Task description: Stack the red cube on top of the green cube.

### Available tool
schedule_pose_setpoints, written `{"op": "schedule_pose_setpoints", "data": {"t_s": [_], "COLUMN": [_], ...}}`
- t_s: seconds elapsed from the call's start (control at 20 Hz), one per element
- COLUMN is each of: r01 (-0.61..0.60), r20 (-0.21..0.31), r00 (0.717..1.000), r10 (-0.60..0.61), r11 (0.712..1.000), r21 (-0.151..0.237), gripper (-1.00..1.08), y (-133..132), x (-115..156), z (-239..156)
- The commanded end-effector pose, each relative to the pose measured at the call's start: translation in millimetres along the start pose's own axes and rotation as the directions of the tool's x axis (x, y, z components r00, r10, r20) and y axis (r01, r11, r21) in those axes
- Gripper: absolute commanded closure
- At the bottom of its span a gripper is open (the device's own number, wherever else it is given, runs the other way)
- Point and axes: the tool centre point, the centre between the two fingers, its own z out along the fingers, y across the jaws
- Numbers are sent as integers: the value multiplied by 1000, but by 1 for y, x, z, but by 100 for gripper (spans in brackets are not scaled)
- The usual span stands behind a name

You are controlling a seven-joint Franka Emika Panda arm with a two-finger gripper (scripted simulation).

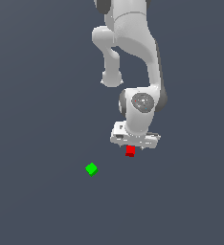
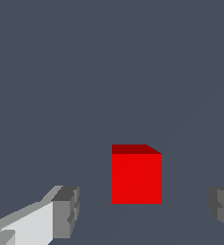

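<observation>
The red cube (image 1: pixel 130 152) rests on the grey floor directly under my white gripper (image 1: pixel 131 149). In the wrist view the red cube (image 2: pixel 136 174) sits between the two grey fingertips (image 2: pixel 66 210), with a clear gap on each side, so my gripper (image 2: pixel 145 209) is open and holds nothing. The green cube (image 1: pixel 91 168) lies on the floor apart from it, toward the exterior view's left and a little nearer the camera. The wrist view does not show the green cube.
The plain dark grey floor (image 1: pixel 37 206) spreads in all directions. The white arm (image 1: pixel 133 43) rises behind the gripper toward the top of the exterior view.
</observation>
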Motion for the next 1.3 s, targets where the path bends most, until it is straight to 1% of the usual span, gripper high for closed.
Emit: {"op": "schedule_pose_setpoints", "data": {"t_s": [0.0,0.2,0.55,0.8,0.85,1.25], "r01": [-1,-1,-3,-3,-3,-3], "r20": [0,0,-1,-1,-1,-1], "r00": [1000,1000,1000,1000,1000,1000], "r10": [1,1,3,3,3,3], "r11": [1000,1000,1000,1000,1000,1000], "r21": [0,0,0,0,0,0], "gripper": [-92,-92,-92,-92,108,108], "y": [0,0,0,0,0,0], "x": [0,0,0,1,1,1], "z": [1,12,45,50,50,50]}}
